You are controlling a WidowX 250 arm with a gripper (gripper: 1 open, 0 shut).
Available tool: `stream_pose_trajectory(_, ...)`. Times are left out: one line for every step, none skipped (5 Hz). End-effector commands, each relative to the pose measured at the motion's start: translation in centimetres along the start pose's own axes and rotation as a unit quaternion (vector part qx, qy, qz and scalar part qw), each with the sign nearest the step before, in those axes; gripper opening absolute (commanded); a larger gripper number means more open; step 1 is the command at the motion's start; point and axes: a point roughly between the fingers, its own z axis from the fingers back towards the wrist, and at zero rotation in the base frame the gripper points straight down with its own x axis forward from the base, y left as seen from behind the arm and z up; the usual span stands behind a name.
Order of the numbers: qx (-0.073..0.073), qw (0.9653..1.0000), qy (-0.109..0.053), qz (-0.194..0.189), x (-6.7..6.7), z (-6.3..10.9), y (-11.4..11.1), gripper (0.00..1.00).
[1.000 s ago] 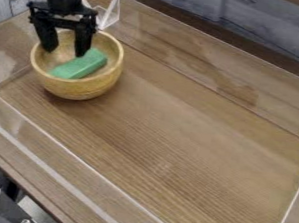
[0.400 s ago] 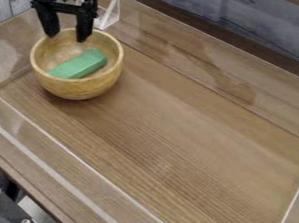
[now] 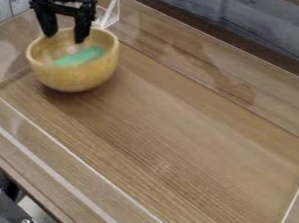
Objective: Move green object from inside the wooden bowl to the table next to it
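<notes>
While the black gripper (image 3: 62,26) hangs wide open, holding nothing | flat bright-green block (image 3: 72,58) lies in tilted round wooden bowl (image 3: 70,70) | risk: fingers bump the rim, bowl tips over

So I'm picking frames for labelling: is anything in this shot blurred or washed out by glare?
In the camera view, the round light-tan wooden bowl and the bright-green block inside it look smeared and soft; the open black gripper above is sharper. Pale reflections streak the clear acrylic rim wall and brown wood-grain table.
</notes>
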Motion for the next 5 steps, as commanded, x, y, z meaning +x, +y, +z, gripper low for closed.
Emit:
stream_pose_trajectory(0.013, 0.9998, -0.011, -0.013, 0.2, -0.5, -0.3, 1.00)
stream_pose_trajectory(0.015, 0.9996, -0.007, -0.022, -0.2, -0.4, -1.7, 0.00)
stream_pose_trajectory(0.015, 0.9993, -0.007, -0.033, -0.5, 0.1, -3.2, 0.00)
stream_pose_trajectory(0.006, 0.9990, -0.011, -0.043, -1.1, 1.6, -4.7, 0.00)
stream_pose_trajectory(-0.009, 0.9976, -0.019, -0.065, -0.8, 2.9, -5.1, 0.00)
